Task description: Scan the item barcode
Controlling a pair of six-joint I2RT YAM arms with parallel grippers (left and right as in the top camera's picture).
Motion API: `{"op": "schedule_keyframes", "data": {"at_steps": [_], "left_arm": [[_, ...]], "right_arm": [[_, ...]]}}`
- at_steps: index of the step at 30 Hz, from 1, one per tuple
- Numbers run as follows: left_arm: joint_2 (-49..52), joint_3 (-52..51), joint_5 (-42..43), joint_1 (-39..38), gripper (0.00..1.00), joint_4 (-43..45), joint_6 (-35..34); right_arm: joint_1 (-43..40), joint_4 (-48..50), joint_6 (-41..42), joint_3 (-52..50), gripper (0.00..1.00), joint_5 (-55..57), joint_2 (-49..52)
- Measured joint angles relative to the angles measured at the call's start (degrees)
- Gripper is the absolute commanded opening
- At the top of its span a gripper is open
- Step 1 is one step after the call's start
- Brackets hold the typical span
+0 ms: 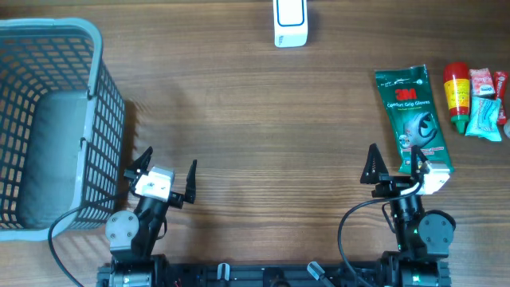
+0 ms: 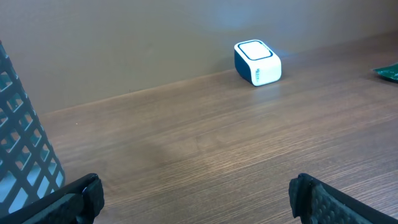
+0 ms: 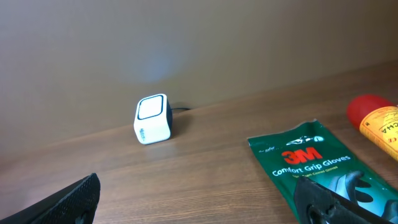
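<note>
While both arms sit back at the near edge of the counter, we see the left tool with its fingers spread wide apart and nothing between them. The right tool is the same, wide apart and empty.

The barcode scanner, a little white box with blue trim, sits at the far edge of the counter, roughly mid-way across and well apart from both tools. The green 3M Comfort Grip Gloves pack lies flat on the right side, printed face up. Its near end is right by the right tool's outer finger, and from overhead we can't tell if they touch.

Right of the pack there's a green-capped red and yellow bottle lying down, with a couple of small packets next to it. Over on the left, a grey-blue plastic basket stands just beside the left tool.
</note>
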Motion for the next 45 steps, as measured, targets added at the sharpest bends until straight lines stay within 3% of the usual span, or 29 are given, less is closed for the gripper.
{"op": "schedule_keyframes", "data": {"at_steps": [16,21,26,45], "left_arm": [[-4.1,0.0,-0.5,-1.1,1.0,0.0,-0.7],[-4.2,0.0,-2.9,-1.1,1.0,-0.3,-6.5],[-4.2,0.0,-3.8,-1.1,1.0,-0.3,-8.0],[-4.2,0.0,-3.8,-1.1,1.0,-0.3,-8.0]], "right_arm": [[0.0,0.0,0.4,0.0,1.0,0.0,0.0],[0.0,0.0,0.4,0.0,1.0,0.2,0.0],[0.0,0.0,0.4,0.0,1.0,0.2,0.0],[0.0,0.0,0.5,0.0,1.0,0.2,0.0]]}}
